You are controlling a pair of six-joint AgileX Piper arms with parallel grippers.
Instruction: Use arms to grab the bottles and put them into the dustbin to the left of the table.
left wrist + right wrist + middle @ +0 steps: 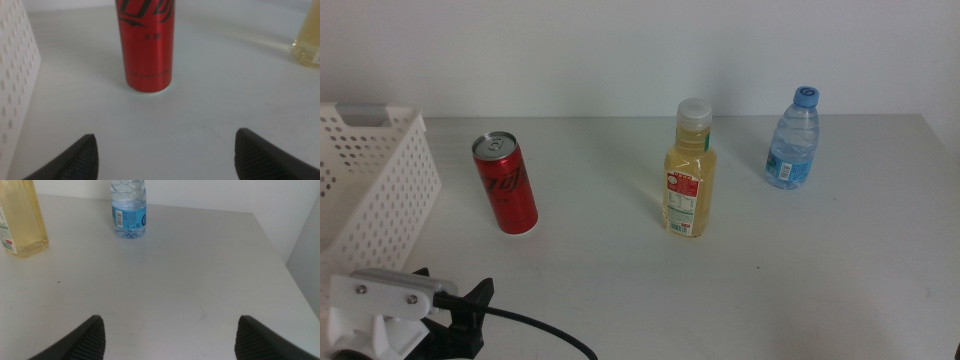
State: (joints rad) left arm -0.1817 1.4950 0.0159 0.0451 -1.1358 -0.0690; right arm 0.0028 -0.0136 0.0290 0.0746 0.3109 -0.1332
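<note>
1. Pale grey-white table (740, 290) runs wide under me, a plain white wall behind it.
2. At the table's left edge stands the dustbin (375, 185), a white basket with perforated sides, and its dotted wall fills the edge of my left wrist view.
3. My left gripper (165, 152) sits low at the near left corner, white bracket and black cable showing in the middle view. Its jaws are spread wide, nothing between them, aimed at the can and apart from it.
4. My right gripper (170, 335) is out of the middle view; its jaws are spread too, over bare tabletop, well short of both bottles.
5. Yellow juice bottle (688, 170) stands upright mid-table, white cap, red-and-white label whose print is too small to read.
6. Red soda can (505, 183) stands upright near the dustbin, black script and small dark characters on it, not legible.
7. Water bottle (792, 138) stands upright at the far right, blue cap, blue label with a barcode.
</note>
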